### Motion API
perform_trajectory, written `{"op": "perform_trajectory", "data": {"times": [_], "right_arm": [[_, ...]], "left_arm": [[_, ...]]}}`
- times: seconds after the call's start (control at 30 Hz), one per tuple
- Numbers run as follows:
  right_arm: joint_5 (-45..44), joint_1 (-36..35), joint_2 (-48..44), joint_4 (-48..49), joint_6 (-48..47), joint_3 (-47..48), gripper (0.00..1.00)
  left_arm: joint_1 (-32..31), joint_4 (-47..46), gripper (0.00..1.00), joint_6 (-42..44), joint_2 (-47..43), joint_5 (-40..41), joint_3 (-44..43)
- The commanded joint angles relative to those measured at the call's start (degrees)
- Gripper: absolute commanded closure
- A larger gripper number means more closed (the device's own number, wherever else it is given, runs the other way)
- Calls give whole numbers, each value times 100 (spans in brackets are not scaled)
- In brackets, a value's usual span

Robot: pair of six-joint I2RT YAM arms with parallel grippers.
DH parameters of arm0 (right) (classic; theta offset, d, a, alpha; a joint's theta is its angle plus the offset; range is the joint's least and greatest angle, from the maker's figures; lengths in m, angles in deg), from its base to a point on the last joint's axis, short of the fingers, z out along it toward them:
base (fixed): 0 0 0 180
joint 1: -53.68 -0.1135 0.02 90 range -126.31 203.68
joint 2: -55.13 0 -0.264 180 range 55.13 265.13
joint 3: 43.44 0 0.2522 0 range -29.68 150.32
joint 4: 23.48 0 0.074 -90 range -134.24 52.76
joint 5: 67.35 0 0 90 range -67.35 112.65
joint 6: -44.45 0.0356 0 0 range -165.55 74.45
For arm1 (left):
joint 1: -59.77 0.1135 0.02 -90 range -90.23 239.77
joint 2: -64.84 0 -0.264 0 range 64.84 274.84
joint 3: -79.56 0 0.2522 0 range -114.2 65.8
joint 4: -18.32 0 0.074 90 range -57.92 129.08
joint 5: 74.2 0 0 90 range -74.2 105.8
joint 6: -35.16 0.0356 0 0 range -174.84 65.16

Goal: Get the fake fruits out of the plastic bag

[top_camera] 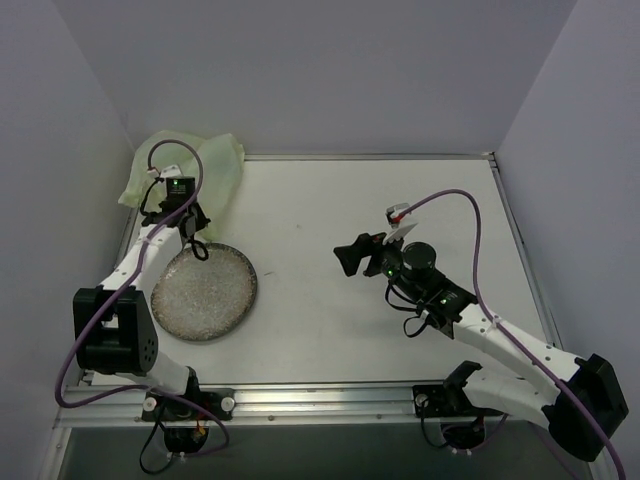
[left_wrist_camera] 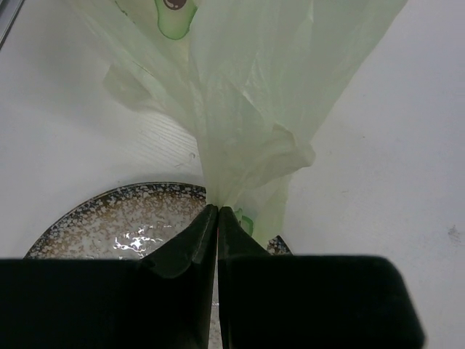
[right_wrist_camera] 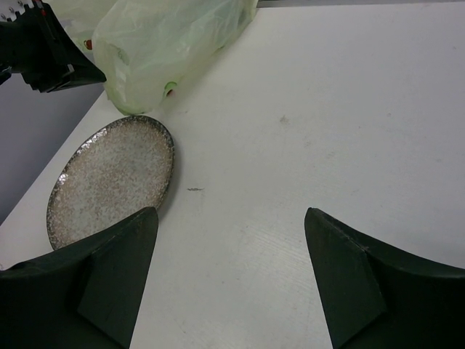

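The pale green plastic bag [top_camera: 200, 160] lies crumpled at the table's far left corner. My left gripper [top_camera: 197, 240] is at the plate's far rim. In the left wrist view it [left_wrist_camera: 218, 209] is shut on a gathered fold of the bag's film [left_wrist_camera: 247, 94], which is pulled taut. My right gripper [top_camera: 352, 255] is open and empty over the middle of the table; in its own view [right_wrist_camera: 231, 247] it faces the bag [right_wrist_camera: 167, 36]. No fake fruit shows clearly. Only small red spots and green patches, one with a brown spot, show at the bag.
A grey speckled round plate [top_camera: 205, 292] lies on the white table just in front of the bag; it also shows in the left wrist view [left_wrist_camera: 109, 222] and the right wrist view [right_wrist_camera: 109, 178]. Grey walls stand close on the left, back and right.
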Motion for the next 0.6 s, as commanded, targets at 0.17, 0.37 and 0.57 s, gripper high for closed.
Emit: {"op": "perform_trajectory", "data": {"times": [0.17, 0.37, 0.57], "right_arm": [[-156, -235, 221, 242, -141, 302, 16], [-542, -516, 519, 216, -62, 583, 8], [-1017, -1245, 1266, 294, -62, 1312, 5]], "left_arm": [[-474, 139, 97, -205, -1298, 40, -156], [-834, 455, 97, -205, -1634, -144, -560], [-1581, 648, 98, -170, -1748, -197, -929]]}}
